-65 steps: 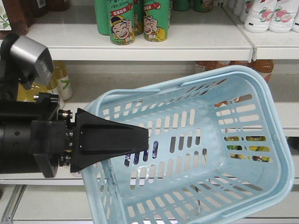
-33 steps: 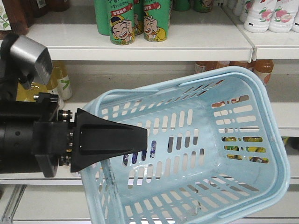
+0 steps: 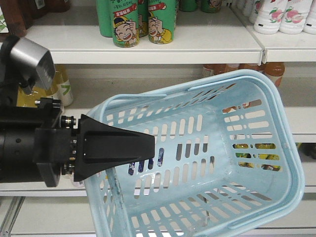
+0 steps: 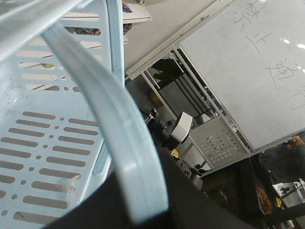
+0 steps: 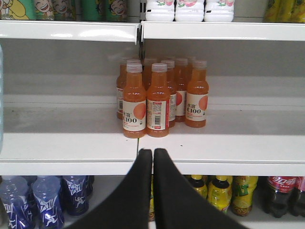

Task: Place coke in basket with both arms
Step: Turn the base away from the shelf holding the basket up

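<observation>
The light blue basket (image 3: 279,108) hangs tilted in front of the shelves, its open side facing the front camera, and nothing lies inside. My left gripper (image 3: 154,148), a black wedge reaching in from the left, meets the basket's left rim. In the left wrist view the basket's hoop handle (image 4: 114,124) runs down between the black jaws of the left gripper (image 4: 147,210), which are shut on it. My right gripper (image 5: 153,151) is shut with nothing in it, pointing at a shelf edge. The coke is at the bottom right of the right wrist view.
White shop shelves fill the background. Green cans (image 3: 126,24) stand on the upper shelf and orange juice bottles (image 5: 159,98) on the middle one. Blue bottles (image 5: 45,200), yellow bottles (image 5: 219,193) and dark cola bottles (image 5: 281,193) stand on the shelf below.
The basket is in almost the same place in the front view, still held by the left gripper. The shelves sit a little higher in the frame.
</observation>
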Controlling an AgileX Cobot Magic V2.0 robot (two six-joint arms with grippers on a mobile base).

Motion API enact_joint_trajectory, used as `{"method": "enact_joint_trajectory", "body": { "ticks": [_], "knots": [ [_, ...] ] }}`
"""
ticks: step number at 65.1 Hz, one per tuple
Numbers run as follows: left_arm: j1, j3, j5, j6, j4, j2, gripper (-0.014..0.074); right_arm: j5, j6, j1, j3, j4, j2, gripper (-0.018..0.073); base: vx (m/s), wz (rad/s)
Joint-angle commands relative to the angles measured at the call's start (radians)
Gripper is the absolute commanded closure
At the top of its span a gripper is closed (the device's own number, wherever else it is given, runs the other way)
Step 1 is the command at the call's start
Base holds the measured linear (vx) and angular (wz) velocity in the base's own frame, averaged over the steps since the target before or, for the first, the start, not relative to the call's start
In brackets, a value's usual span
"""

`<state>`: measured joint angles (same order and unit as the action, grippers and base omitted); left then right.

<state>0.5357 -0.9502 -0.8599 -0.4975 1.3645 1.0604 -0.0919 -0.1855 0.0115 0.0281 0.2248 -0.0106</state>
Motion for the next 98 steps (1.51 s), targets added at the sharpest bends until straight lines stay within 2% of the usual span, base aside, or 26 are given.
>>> {"method": "enact_joint_trajectory", "body": {
  "ticks": [1, 30, 98],
  "knots": [
    [-0.002, -0.028, 0.014, -0.009, 0.08, -0.022, 0.0603, 0.074, 0.007, 0.007, 0.007, 0.008, -0.013, 0.0564, -0.01, -0.09],
    [-0.002, -0.028, 0.014, -0.009, 0.08, -0.022, 0.0603, 0.074, 0.007, 0.007, 0.007, 0.008, -0.013, 0.0564, -0.03, -0.33],
    [0.0, -0.028, 0.014, -0.009, 0.079, -0.022, 0.0603, 0.074, 0.007, 0.007, 0.007, 0.008, -0.013, 0.0564, -0.05, -0.62]
  ]
}}
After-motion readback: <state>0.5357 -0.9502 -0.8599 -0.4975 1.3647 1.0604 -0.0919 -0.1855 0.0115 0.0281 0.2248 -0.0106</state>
